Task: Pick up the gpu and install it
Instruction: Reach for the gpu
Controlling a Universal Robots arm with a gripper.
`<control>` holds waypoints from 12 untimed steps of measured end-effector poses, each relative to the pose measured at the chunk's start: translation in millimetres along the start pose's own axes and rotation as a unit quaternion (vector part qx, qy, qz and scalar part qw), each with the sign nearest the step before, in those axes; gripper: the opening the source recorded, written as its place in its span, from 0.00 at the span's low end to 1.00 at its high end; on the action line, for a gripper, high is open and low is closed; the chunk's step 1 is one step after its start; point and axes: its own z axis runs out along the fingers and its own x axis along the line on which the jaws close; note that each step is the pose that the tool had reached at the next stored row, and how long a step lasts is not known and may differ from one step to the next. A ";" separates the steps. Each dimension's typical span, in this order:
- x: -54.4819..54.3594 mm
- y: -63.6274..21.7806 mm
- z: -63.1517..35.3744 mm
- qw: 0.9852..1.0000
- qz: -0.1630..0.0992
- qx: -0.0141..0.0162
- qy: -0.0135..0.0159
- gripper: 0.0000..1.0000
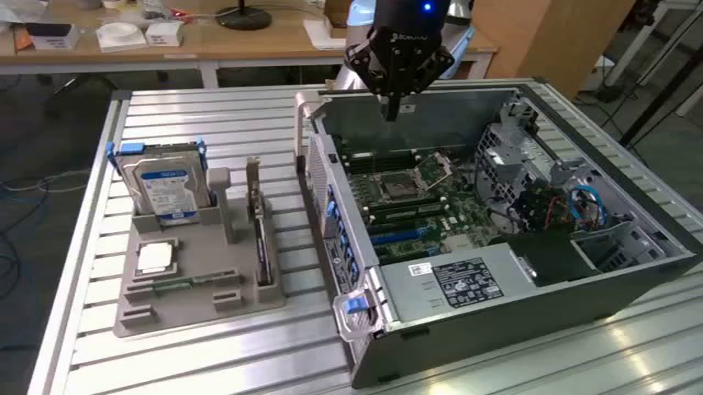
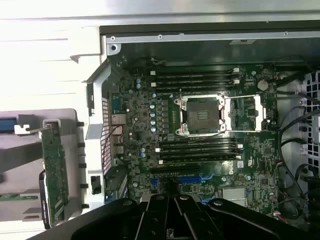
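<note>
The gpu (image 1: 259,224) stands on its edge in a slot of the grey holder (image 1: 209,300), at the exterior view's left of the open computer case (image 1: 528,321). In the wrist view the gpu (image 2: 54,172) shows as a thin green board with a black face beside it. My gripper (image 1: 390,109) hangs above the far end of the case, over the motherboard (image 2: 140,125), well apart from the gpu. The gripper (image 2: 170,210) is shut with nothing in it.
The holder also carries a silver hard drive (image 1: 165,188) with a blue-white label, a square processor chip (image 1: 155,258) and a green memory stick (image 1: 181,285). Inside the case are the empty processor socket (image 2: 202,115), blue expansion slots (image 2: 187,178), cables (image 1: 582,206) and a power supply (image 1: 467,280).
</note>
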 end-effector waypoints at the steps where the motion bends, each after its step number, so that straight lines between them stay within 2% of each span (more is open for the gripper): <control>1: 0.0 0.0 0.0 1.000 0.000 0.000 0.000 0.11; 12: 2.2 -0.2 -0.1 1.000 0.000 0.000 0.000 0.11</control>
